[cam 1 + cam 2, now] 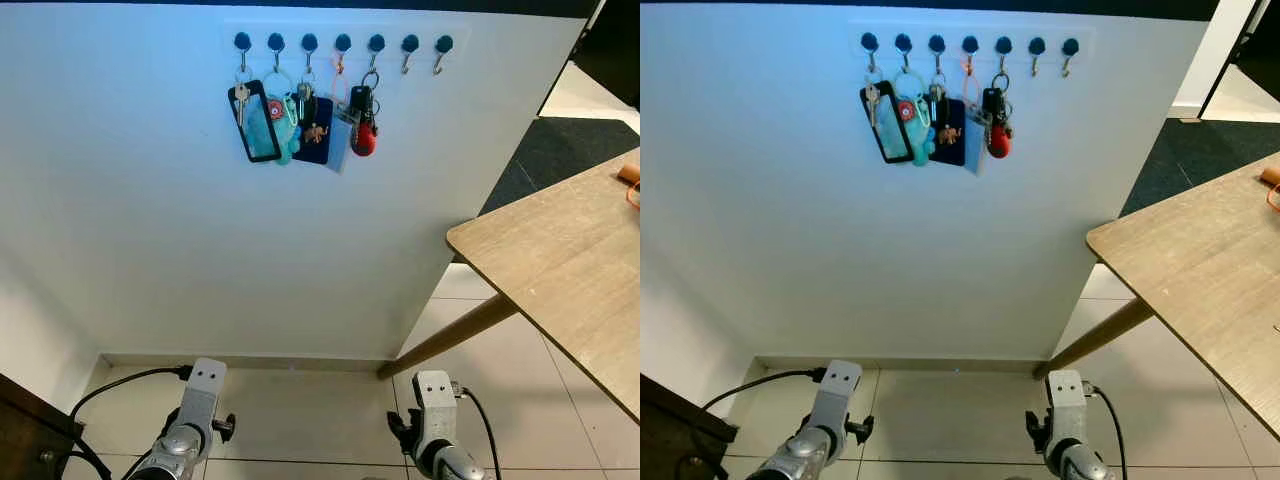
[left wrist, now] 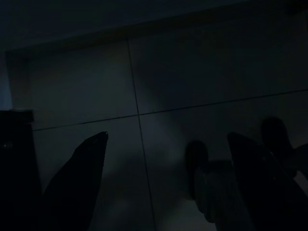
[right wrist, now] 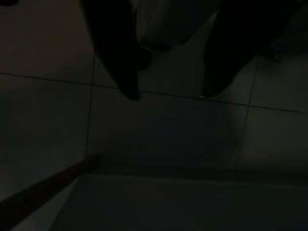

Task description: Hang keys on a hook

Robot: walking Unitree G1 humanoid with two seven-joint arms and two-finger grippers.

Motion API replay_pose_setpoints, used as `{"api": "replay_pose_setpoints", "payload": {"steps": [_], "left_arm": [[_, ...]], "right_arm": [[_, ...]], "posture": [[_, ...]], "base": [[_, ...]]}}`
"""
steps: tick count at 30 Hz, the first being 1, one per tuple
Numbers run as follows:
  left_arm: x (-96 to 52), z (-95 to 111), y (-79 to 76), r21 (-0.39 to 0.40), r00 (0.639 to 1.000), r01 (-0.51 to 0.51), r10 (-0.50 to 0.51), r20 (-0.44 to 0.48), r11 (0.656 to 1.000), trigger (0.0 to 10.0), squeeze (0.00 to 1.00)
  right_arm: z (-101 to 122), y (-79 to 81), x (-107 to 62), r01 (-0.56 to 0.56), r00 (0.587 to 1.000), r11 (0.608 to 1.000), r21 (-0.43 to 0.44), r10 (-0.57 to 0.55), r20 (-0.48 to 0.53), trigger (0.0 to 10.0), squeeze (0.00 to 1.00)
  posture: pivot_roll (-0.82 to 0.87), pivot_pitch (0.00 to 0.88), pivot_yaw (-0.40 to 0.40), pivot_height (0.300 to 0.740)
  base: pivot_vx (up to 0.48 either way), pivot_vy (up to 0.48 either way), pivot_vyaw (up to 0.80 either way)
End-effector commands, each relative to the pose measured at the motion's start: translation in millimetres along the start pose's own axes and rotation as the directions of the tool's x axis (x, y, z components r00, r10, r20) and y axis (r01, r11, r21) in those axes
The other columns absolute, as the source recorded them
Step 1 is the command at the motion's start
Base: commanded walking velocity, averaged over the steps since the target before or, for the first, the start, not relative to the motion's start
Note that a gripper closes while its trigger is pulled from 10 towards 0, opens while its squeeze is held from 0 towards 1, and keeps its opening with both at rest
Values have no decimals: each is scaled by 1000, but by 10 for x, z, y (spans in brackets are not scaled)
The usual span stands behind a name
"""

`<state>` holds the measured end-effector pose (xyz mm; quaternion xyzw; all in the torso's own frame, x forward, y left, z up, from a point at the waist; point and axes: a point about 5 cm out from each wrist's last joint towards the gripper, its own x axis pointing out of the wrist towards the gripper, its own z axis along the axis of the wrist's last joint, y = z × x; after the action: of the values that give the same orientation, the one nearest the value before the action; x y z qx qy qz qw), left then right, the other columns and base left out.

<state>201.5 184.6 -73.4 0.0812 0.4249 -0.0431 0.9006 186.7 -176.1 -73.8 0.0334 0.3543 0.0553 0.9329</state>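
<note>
Five key bunches [image 1: 300, 120] are hanging on the wall hook rail [image 1: 340, 42]; its two rightmost hooks [image 1: 425, 48] are standing free. Both arms are hanging idle, left claw [image 2: 163, 183] spread, right claw [image 3: 168, 91] spread, neither carrying keys. Hanging appears complete.

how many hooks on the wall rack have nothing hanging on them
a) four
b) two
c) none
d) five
b) Of the seven hooks on the rack, the two rightmost hooks are bare, while the five to their left carry the keys and tags.
</note>
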Motion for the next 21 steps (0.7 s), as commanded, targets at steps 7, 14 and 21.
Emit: {"api": "replay_pose_setpoints", "payload": {"steps": [7, 14, 21], "left_arm": [[-1, -21, -60, -24, 1000, 20, -21, -1, 999, 0, 0], [-1, -31, -52, 4, 1000, 1, -1, -12, 1000, 10000, 0], [3, -15, -111, 2, 999, 54, -54, -4, 999, 10000, 1000]], "right_arm": [[-38, 10, -9, -17, 1000, 1000, 18, 17, -18, 0, 0], [-41, -3, -10, 3, 1000, 1000, -6, -3, -25, 4078, 0], [-58, 10, -17, -24, 999, 1000, 6, 24, -28, 10000, 1000]], "posture": [[39, 55, -28, 740], [38, 55, -28, 740], [38, 56, -27, 740]], "base": [[0, 0, 0], [0, 0, 0], [0, 0, 0]]}}
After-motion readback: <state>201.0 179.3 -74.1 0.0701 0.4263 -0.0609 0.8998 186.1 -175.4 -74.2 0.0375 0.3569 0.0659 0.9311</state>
